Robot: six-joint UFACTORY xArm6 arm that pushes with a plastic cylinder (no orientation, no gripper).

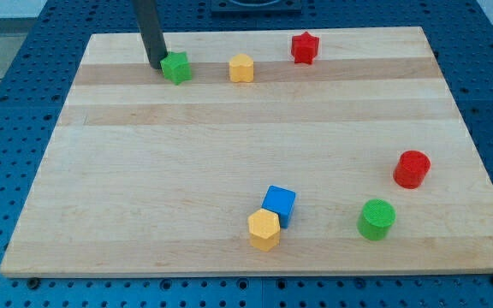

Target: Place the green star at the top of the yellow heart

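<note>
The green star (176, 67) lies near the board's top left. The yellow heart (241, 68) lies a short way to its right, at about the same height in the view, with a gap between them. My tip (157, 65) is just at the green star's left side, touching or nearly touching it. The dark rod rises from there out of the view's top.
A red star (304, 47) lies near the top edge, right of the heart. A red cylinder (412, 168) and a green cylinder (376, 219) lie at the right. A blue cube (279, 205) touches a yellow hexagonal block (264, 229) at the bottom middle. The wooden board (144, 171) rests on a blue table.
</note>
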